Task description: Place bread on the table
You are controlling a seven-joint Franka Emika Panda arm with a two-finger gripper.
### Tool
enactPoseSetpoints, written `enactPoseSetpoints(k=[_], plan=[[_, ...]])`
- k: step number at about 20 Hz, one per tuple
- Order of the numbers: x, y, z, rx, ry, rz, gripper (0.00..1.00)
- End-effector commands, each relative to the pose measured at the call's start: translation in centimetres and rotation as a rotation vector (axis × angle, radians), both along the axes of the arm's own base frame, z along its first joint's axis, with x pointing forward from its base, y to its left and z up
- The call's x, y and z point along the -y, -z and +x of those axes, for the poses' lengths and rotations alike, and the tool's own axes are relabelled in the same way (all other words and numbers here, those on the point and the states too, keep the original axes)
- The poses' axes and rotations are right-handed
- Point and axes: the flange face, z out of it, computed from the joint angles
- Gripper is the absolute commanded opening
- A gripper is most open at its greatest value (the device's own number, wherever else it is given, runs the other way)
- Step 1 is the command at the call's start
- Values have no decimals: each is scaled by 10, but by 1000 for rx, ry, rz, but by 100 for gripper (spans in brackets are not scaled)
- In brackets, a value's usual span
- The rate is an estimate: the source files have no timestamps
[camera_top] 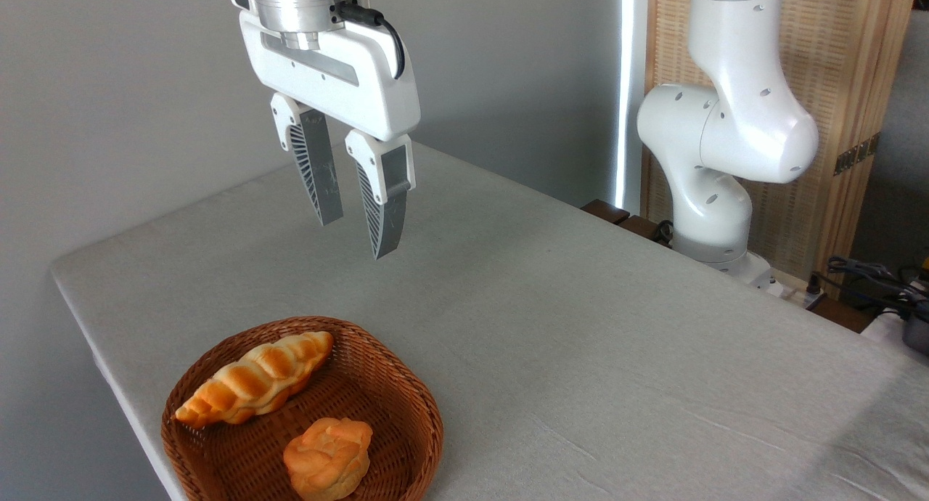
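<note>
Grey wall fills the back of the room, and a wooden screen [835,87] stands at the far right. In front of them is the table [580,327], big and flat, with a light grey cloth top and round corners.

Near the front left corner of the table sits a brown wicker basket [417,406]. The basket is the thing to look from.

Inside the basket lies the bread [254,379]. It is long and twisted, golden-orange, with fat ridges. It lies slanted along the back left side of the basket. One pointed end rests on the left rim and the other end points up toward the back rim. It is not on the table.

Also inside the basket, at the front, is a small round bun [328,457]. It is orange and knotted. It sits just beside the bread, and I cannot tell if they touch.

High above the basket, and a bit behind it, hangs the gripper [355,229]. Its two grey fingers [317,168] point down and are apart, with a gap between them. They hold nothing and touch nothing.

Far to the right of the basket, past the back edge of the table, stands the white arm [726,138]. Some dark cables [871,276] lie near its foot.
</note>
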Motion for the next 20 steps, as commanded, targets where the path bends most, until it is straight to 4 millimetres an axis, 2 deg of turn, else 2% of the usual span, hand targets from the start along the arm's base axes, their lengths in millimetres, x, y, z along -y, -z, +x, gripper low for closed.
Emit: enactPoseSetpoints(k=[1, 15, 20], plan=[[-1, -1, 0, 1, -1, 11, 100], [-1, -3, 1, 12, -5, 10, 100], [3, 9, 2, -2, 2, 6, 100]])
